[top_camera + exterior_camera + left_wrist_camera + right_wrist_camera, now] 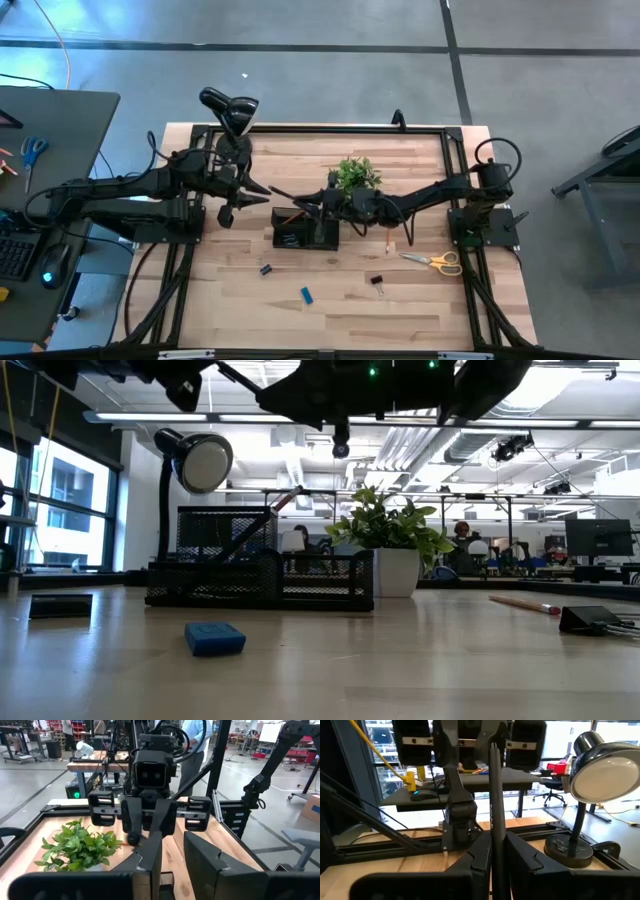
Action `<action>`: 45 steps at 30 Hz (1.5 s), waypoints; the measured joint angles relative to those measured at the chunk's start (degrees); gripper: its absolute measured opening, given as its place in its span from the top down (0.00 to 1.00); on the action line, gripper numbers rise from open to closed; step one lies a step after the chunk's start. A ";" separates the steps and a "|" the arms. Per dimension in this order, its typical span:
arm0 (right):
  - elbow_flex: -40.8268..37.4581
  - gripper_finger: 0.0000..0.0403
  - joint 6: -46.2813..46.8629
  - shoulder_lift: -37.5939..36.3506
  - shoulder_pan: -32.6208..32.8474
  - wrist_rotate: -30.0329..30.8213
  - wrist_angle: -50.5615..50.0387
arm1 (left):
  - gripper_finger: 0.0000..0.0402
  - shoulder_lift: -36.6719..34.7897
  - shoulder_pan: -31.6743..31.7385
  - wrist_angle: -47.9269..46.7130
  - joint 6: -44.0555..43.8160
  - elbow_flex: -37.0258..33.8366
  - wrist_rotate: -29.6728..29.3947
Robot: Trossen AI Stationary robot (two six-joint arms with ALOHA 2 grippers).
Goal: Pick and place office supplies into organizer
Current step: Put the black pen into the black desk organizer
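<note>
My right gripper [312,205] hovers above the black mesh organizer [305,232], shut on a thin dark pencil [285,196]. The pencil sticks out toward my left gripper [258,193], which is open and faces it. In the left wrist view the pencil's free end [134,839] lies beside one finger's outer side, not in the gap. An orange pencil [265,520] leans in the organizer. On the table lie yellow-handled scissors [435,262], another orange pencil [388,240], two black binder clips [266,269] [377,284] and a blue eraser [307,294]. My right gripper pinches the dark pencil's shaft [495,837] between its two fingers. The fingers come level from the table's right side. The pencil runs on past the fingertips toward the left arm, lifted clear above the organizer.
A small green potted plant [352,175] stands just behind the organizer, close to my right arm. A black gooseneck lamp [232,110] stands at the far left, beside my left arm. The near half of the table holds only the small loose items.
</note>
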 joint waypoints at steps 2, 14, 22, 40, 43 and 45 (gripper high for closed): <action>0.00 0.93 -0.14 0.02 -0.03 0.03 0.41 | 0.83 -0.02 0.00 -0.45 -0.01 0.00 -0.02; 0.00 0.94 -0.71 0.02 0.02 -4.27 3.87 | 0.83 0.16 0.00 -1.13 1.49 0.00 -3.82; 0.01 0.93 -0.07 0.02 0.02 -4.37 1.77 | 0.98 3.27 -0.04 -0.41 2.36 0.00 -3.48; 0.94 0.93 2.66 4.84 -0.31 -2.65 1.59 | 1.00 4.24 0.02 1.51 0.17 -0.09 -1.51; 3.40 0.92 2.57 7.51 -0.35 -2.98 2.18 | 1.00 4.55 0.00 1.92 -0.04 -0.07 -1.17; 5.56 0.92 2.53 9.21 -0.45 -3.51 1.35 | 1.00 4.81 0.00 1.82 -0.02 -0.05 -0.98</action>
